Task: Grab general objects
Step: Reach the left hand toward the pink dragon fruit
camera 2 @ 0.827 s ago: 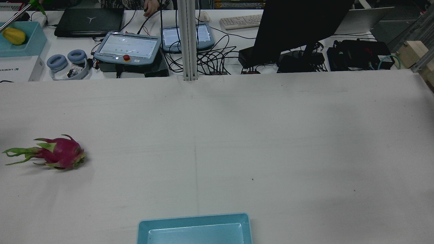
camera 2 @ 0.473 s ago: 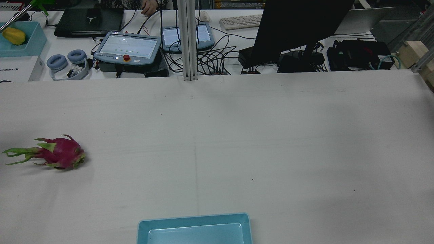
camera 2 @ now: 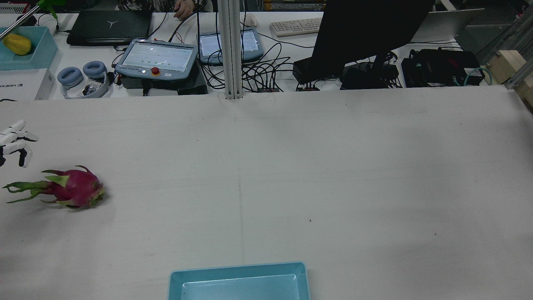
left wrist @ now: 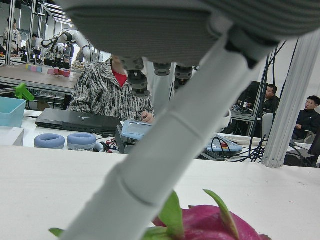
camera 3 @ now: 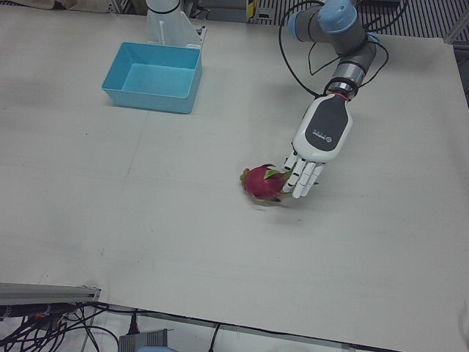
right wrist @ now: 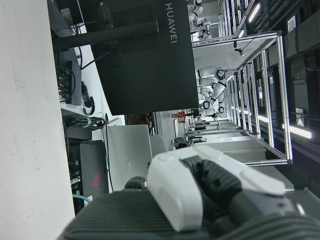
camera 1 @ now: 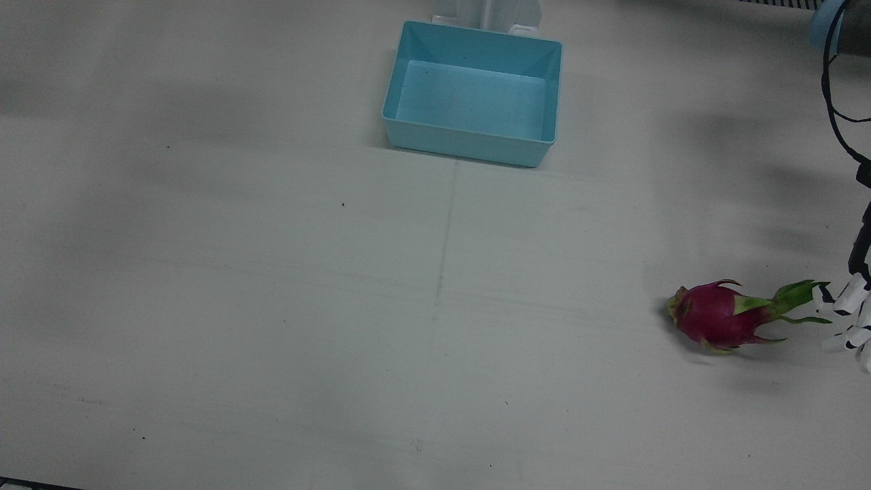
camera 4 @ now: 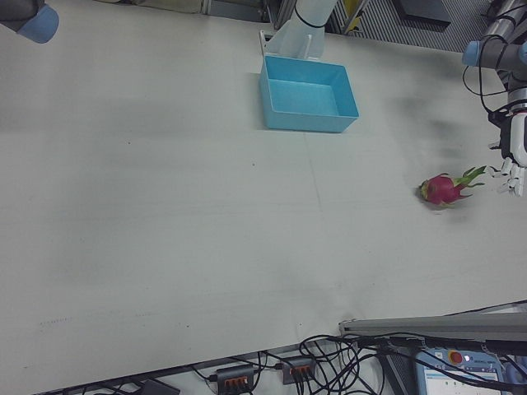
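A magenta dragon fruit (camera 3: 262, 182) with green scales lies on its side on the white table, stem end towards my left hand. It also shows in the front view (camera 1: 714, 316), the rear view (camera 2: 75, 189), the right-front view (camera 4: 441, 189) and, close up, the left hand view (left wrist: 215, 225). My left hand (camera 3: 314, 150) is open and empty, fingers (camera 3: 300, 180) pointing nearly level just beside the stem end; whether they touch it is unclear. It shows at the rear view's left edge (camera 2: 13, 139) and the front view's right edge (camera 1: 852, 314). My right hand (right wrist: 215, 187) shows only in its own view, away from the fruit.
An empty light-blue bin (camera 1: 469, 144) stands at the table's robot-side edge, also in the rear view (camera 2: 239, 270) and left-front view (camera 3: 146, 97). Beyond the far edge are teach pendants (camera 2: 156, 58), cables, a dark monitor (camera 2: 366, 29) and a metal post (camera 2: 231, 50).
My left hand has come into the rear view at the left edge, near the fruit's stem end. The fruit has not moved.
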Tool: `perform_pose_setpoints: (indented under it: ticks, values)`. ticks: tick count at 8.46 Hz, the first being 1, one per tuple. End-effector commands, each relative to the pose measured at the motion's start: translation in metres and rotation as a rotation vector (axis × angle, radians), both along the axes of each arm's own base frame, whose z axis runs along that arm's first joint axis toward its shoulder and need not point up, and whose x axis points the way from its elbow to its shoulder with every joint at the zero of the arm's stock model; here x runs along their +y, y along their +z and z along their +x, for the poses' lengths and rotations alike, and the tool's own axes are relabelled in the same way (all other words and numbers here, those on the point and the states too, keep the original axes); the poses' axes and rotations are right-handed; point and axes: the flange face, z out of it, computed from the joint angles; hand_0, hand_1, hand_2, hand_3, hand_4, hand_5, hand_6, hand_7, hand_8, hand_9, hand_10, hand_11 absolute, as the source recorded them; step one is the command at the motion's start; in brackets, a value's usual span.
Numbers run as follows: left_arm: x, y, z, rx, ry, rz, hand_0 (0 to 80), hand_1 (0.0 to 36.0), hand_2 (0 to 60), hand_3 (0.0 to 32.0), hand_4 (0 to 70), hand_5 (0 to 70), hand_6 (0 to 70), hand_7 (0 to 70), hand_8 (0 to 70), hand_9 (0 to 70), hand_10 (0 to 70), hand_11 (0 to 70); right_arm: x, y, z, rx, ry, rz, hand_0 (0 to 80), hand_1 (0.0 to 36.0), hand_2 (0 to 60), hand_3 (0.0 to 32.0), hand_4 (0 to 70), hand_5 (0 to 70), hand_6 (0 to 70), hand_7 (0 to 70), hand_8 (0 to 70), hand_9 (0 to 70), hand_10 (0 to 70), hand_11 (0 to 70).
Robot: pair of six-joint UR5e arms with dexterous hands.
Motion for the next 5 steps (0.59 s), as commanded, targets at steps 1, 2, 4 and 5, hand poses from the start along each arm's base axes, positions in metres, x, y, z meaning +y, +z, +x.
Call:
perform_pose_setpoints:
  ticks: [1,2,4,5]
  values:
    - [-0.005,-0.019,0.024,-0.016,0.003,-0.011,80.0,36.0,60.0,0.0,0.0,70.0,0.0,32.1,0.0,5.0,0.0,0.0,0.0,0.0,0.0,0.0,0.0,0.0,0.0,0.0,0.0,0.0,0.0,0.0,0.0,0.0,0.0,0.0,0.0,0.0]
    - [-0.012,-0.032,0.033,-0.028,-0.006,-0.024,80.0,36.0,60.0,4.0,0.0,63.6,0.0,26.6,0.0,3.9,0.0,0.0,0.0,0.0,0.0,0.0,0.0,0.0,0.0,0.0,0.0,0.0,0.0,0.0,0.0,0.0,0.0,0.0,0.0,0.0]
    - [-0.009,-0.043,0.065,-0.032,0.008,-0.031,80.0,36.0,60.0,21.8,0.0,0.0,0.0,22.8,0.0,3.1,0.0,0.0,0.0,0.0,0.0,0.0,0.0,0.0,0.0,0.0,0.0,0.0,0.0,0.0,0.0,0.0,0.0,0.0,0.0,0.0]
    - [-0.005,-0.043,0.077,-0.029,0.007,-0.033,0.0,14.8,60.0,15.6,0.0,22.4,0.0,19.2,0.0,2.4,0.0,0.0,0.0,0.0,0.0,0.0,0.0,0.0,0.0,0.0,0.0,0.0,0.0,0.0,0.0,0.0,0.0,0.0,0.0,0.0]
